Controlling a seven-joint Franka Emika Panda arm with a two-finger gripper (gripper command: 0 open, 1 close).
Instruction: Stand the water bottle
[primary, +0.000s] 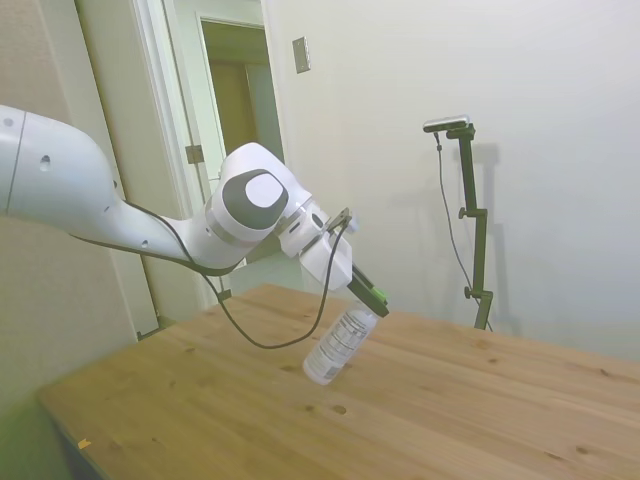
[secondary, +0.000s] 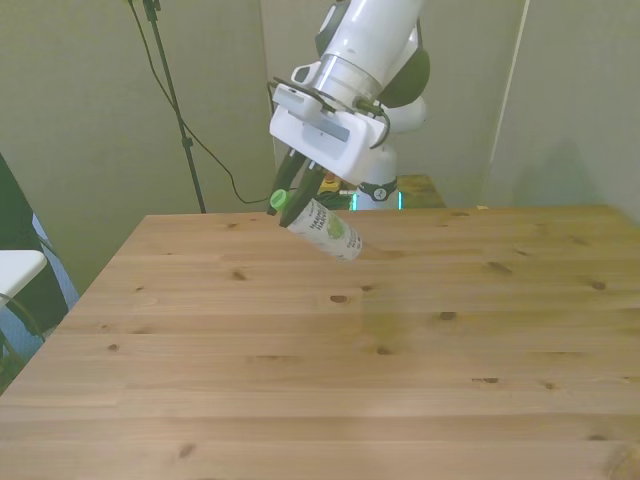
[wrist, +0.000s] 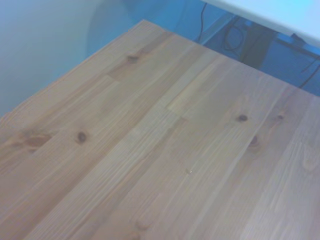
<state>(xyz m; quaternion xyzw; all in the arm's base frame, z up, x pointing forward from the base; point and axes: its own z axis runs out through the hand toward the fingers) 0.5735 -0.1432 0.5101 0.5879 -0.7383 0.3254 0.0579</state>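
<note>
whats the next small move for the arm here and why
Probably rotate the wrist to bring the water bottle upright, then lower it. The gripper holds it near its green cap, tilted, base lowest and seemingly just above the table.

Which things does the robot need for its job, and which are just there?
For the job:
- water bottle, held tilted by its green-capped end, base pointing down at the wood
- gripper, shut on the bottle's top
- table, where the bottle must stand

Just there:
- a door in the background
- nothing else lies on the table
</note>
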